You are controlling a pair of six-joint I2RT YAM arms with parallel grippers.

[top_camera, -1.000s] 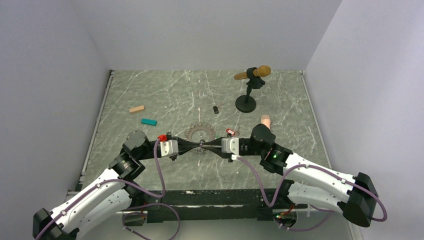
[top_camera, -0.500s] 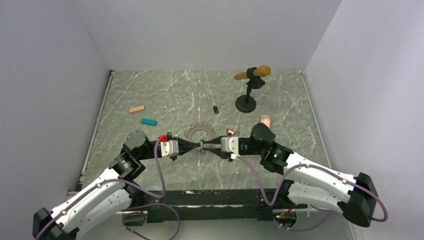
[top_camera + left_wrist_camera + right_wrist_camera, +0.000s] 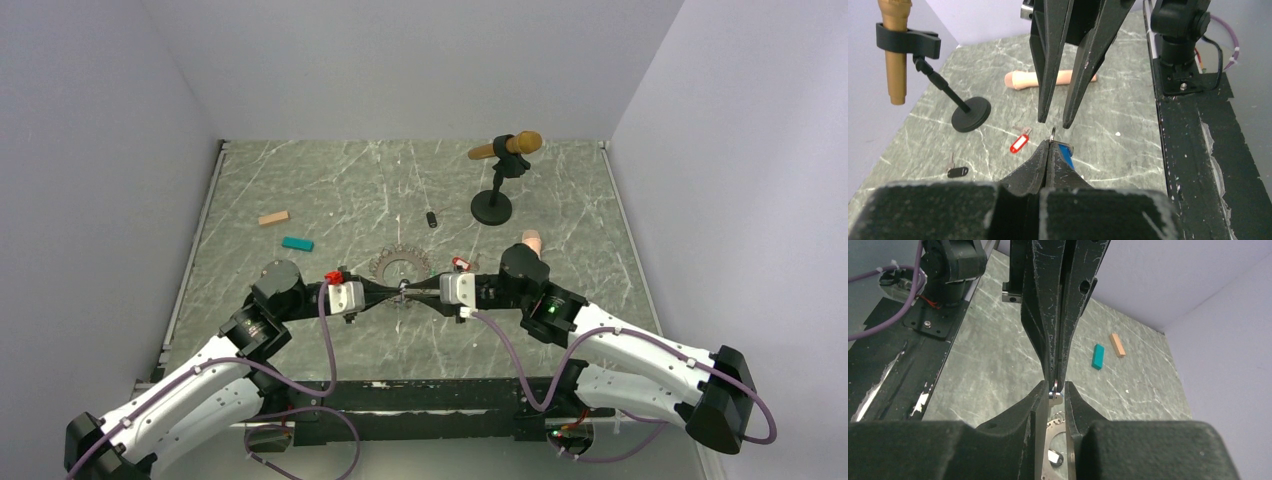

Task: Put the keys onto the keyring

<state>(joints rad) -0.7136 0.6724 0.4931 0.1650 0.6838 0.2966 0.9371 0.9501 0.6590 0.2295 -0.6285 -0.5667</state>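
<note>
My two grippers meet tip to tip over the near middle of the table. The left gripper (image 3: 399, 290) (image 3: 1049, 141) is shut on the key with the blue tag (image 3: 1064, 153); its small metal ring (image 3: 1053, 132) pokes out past the tips. The right gripper (image 3: 408, 290) (image 3: 1053, 388) stands slightly open, its fingers (image 3: 1042, 100) straddling that metal end (image 3: 1054, 394). The keyring (image 3: 400, 263) (image 3: 1056, 436) lies on the table just below and behind the tips. A red-tagged key (image 3: 460, 263) (image 3: 1019, 143) lies loose beside it.
A gold microphone (image 3: 506, 147) sits on a black round-based stand (image 3: 491, 208) at the back right. A pink finger-shaped piece (image 3: 531, 240) lies by the right arm. A small black item (image 3: 431, 219), a teal block (image 3: 297, 243) and a wooden block (image 3: 273, 218) lie further back.
The left wrist has edged slightly to the right. The right jaws have widened and narrowed a little around the key's metal end. Both grippers stay tip to tip.
</note>
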